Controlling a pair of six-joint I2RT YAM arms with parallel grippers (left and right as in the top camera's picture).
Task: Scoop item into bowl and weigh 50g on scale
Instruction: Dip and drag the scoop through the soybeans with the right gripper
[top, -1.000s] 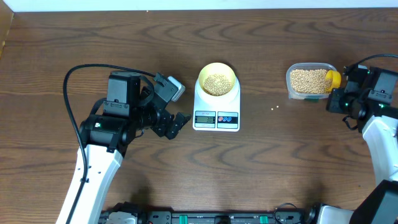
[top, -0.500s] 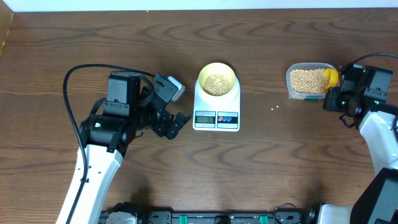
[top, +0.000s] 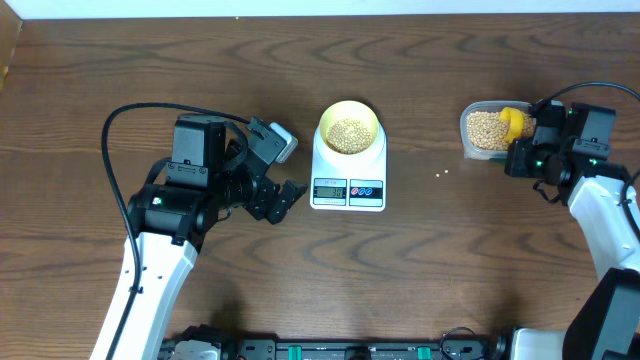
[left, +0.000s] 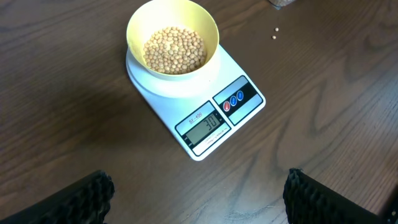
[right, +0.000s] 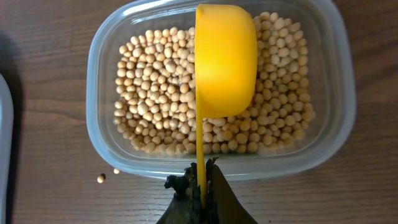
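Note:
The pale yellow bowl (top: 349, 131) (left: 172, 43) stands on the white scale (top: 348, 185) (left: 205, 106) and holds a layer of tan beans (left: 174, 50). The display reads 30. My left gripper (top: 288, 170) (left: 199, 199) is open just left of the scale, with bare table between its fingers. My right gripper (top: 522, 152) (right: 202, 183) is shut on the thin handle of the yellow scoop (top: 513, 122) (right: 225, 59). The scoop is rolled on its side over the beans (right: 155, 93) in the clear tub (top: 466, 125) (right: 99, 93).
A few loose beans lie on the wood between scale and tub (top: 440, 174) (left: 275, 36) (right: 101, 178). A black cable (top: 130, 110) loops out from the left arm. The table's far edge runs along the top of the overhead view.
My right gripper has moved left with the scoop, from the tub's right rim to over the beans. The left arm, bowl and scale have not moved.

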